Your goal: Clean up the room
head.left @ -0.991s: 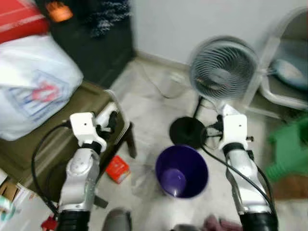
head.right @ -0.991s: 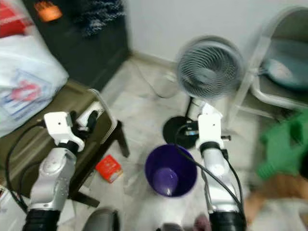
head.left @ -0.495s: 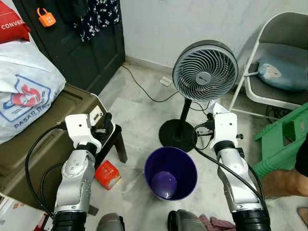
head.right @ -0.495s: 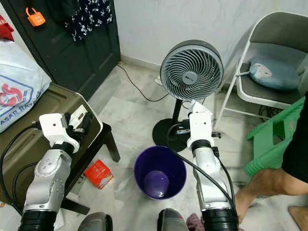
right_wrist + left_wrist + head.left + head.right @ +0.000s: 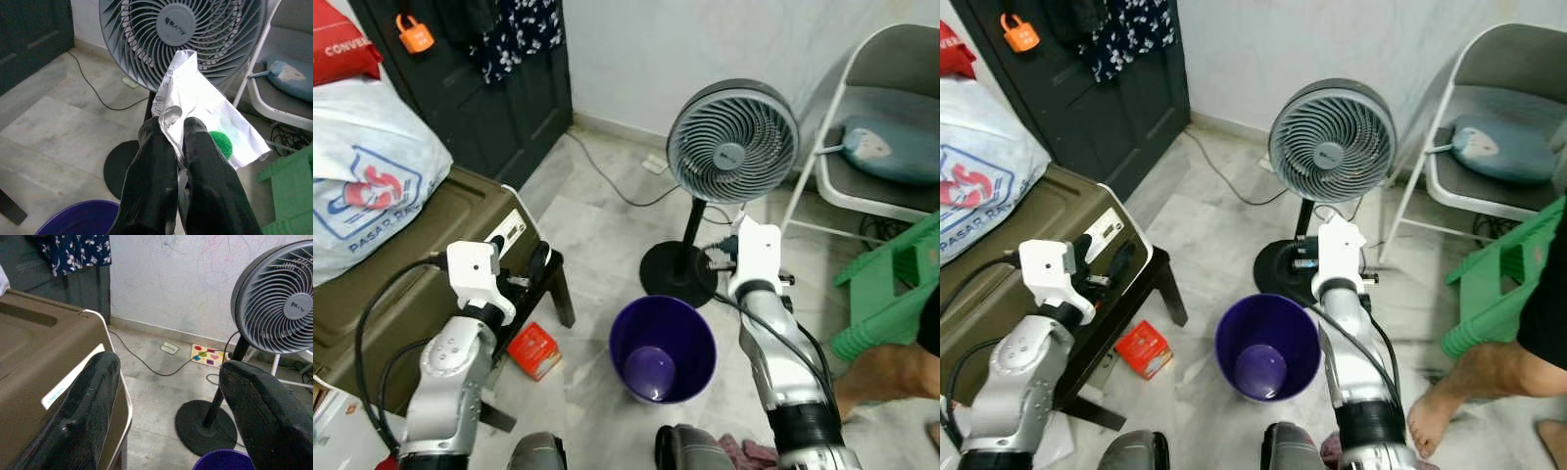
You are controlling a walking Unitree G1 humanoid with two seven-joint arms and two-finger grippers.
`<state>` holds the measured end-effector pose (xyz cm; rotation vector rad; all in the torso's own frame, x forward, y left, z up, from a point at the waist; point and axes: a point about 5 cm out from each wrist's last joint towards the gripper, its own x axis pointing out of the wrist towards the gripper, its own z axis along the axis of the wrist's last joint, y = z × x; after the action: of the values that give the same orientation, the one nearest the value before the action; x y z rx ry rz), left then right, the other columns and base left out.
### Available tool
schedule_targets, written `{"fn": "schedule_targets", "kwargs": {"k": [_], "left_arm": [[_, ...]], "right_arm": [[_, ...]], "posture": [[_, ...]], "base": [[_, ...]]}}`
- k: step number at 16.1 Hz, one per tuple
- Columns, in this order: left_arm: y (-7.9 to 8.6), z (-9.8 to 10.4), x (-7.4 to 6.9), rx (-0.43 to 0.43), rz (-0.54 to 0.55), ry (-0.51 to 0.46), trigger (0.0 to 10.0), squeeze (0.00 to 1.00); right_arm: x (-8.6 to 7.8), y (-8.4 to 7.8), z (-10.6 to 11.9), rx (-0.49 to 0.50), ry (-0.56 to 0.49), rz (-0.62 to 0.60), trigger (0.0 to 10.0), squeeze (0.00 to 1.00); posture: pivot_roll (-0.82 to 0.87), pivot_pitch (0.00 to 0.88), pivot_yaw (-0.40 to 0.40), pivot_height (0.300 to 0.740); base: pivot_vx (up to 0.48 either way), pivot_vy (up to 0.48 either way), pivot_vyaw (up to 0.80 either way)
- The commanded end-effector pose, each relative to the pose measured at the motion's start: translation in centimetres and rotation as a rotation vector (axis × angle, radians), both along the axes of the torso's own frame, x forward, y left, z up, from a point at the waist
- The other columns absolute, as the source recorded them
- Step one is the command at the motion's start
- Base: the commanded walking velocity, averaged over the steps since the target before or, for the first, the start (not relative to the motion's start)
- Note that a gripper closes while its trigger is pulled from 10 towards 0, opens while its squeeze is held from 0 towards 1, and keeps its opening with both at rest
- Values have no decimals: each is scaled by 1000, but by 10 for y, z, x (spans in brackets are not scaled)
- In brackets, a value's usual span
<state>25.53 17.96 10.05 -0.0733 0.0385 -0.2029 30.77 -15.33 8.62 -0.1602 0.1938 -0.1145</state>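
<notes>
Overhead, the head camera looks down on a pale marble floor beside a white wall, with a black door at the left and a grey standing fan ahead. A purple bin stands on the floor between the two arms; nothing can be made out inside but its own bottom. A red packet lies on the floor beside an olive trunk. A folding chair and a green stool stand at the right.

Along the left wrist, the left gripper has its fingers spread wide, holding nothing, near the trunk's corner.

Along the right wrist, the right gripper pinches a white wrapper with a green spot, held in front of the fan and above the bin's rim.
</notes>
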Motion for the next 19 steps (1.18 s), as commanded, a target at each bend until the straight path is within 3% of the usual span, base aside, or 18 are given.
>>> {"fn": "schedule_targets", "kwargs": {"k": [1,4,6,10,14,19], "left_arm": [[8,3,-5,18,6,2,10000,0],[20,8,-20,60,-12,27,10000,0],[18,14,-31,94,-69,32,10000,0],[20,34,-40,120,-105,21,10000,0],[24,38,-54,134,-112,65,10000,0],[11,41,-55,111,-143,91,10000,0]], "right_arm": [[4,-9,-3,-10,19,-57,10000,0],[8,-12,-16,31,90,-123,10000,0],[6,-1,-25,84,135,-144,10000,0],[12,18,-34,169,216,-189,10000,0],[14,35,-42,163,249,-176,10000,0],[12,34,-54,119,318,-221,10000,0]], "posture": [[115,173,6,740],[154,221,36,740],[185,270,69,740],[247,334,109,740],[278,376,131,740],[273,384,129,740]], "base": [[0,0,0],[0,0,0],[0,0,0],[0,0,0],[0,0,0],[0,0,0]]}}
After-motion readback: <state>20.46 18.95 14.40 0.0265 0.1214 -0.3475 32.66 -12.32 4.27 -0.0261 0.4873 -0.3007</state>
